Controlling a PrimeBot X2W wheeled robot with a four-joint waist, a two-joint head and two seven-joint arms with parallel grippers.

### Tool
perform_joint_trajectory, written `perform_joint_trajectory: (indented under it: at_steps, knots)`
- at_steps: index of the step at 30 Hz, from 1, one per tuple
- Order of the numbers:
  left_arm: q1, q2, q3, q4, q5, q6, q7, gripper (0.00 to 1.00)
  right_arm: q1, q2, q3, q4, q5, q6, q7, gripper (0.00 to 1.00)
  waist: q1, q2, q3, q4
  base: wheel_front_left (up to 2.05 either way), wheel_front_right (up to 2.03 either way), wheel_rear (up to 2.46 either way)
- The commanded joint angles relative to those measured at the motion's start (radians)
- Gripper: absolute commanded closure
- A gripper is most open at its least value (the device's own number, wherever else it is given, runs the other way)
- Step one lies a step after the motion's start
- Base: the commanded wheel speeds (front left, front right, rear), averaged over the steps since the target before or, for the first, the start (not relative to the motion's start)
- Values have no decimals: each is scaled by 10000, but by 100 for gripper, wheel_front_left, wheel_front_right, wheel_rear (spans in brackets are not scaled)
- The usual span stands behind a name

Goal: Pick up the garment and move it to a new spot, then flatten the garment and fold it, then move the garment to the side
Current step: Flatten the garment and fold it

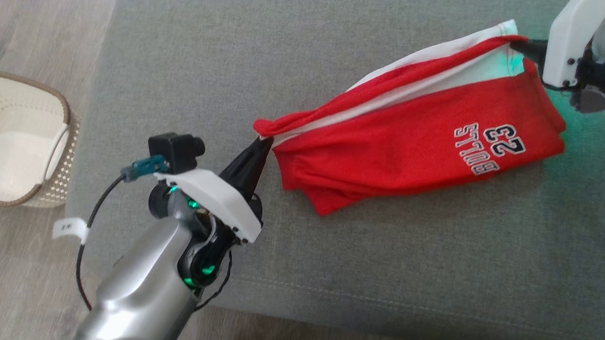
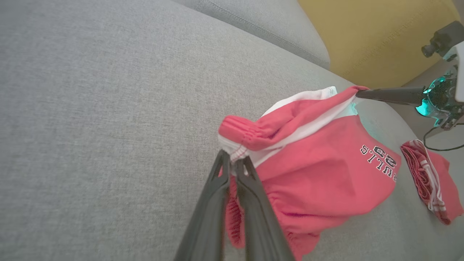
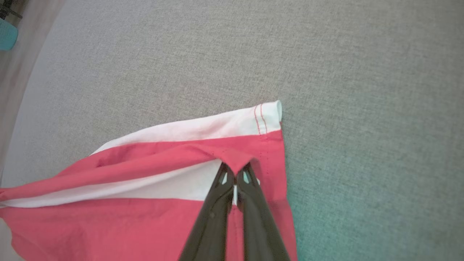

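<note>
The garment (image 1: 413,144) is a pair of red shorts with white side stripes and "BULLS 23" print, lying on the grey cushion (image 1: 337,270) and stretched between both arms. My left gripper (image 1: 264,141) is shut on its elastic waistband end, seen up close as the garment (image 2: 319,170) pinched at my left gripper (image 2: 233,157). My right gripper (image 1: 514,40) is shut on the hem end at the upper right; the right wrist view has my right gripper (image 3: 235,170) clamped over a red fold of the garment (image 3: 127,221). The top edge is lifted and taut; the rest lies on the cushion.
A white woven basket (image 1: 52,165) stands on the wooden floor to the left of the cushion. Another red and white piece of clothing (image 2: 431,177) lies on the cushion beyond the shorts. A yellow surface (image 2: 380,32) rises behind the cushion's far edge.
</note>
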Motion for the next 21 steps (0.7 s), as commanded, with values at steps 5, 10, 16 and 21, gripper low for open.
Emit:
perform_joint_trajectory:
  at_steps: [5,10,16,21]
  knots:
    - [-849,-68,297,281,225,-203,-289,100,-799,-109,308,14,-183,-4,-497,100,0,0,372,65,0,0,0]
    - [-1209,-343,239,780,253,-320,-488,100,-1164,-96,589,265,-142,-4,-828,100,0,0,602,94,0,0,0]
    - [-1487,-543,190,1386,285,-412,-748,100,-1454,-157,836,681,-79,-4,-1157,100,0,0,753,83,0,0,0]
    - [-1648,-680,179,1879,390,-356,-1000,0,-1672,-60,618,1129,-147,-4,-1781,0,0,0,781,29,0,0,0]
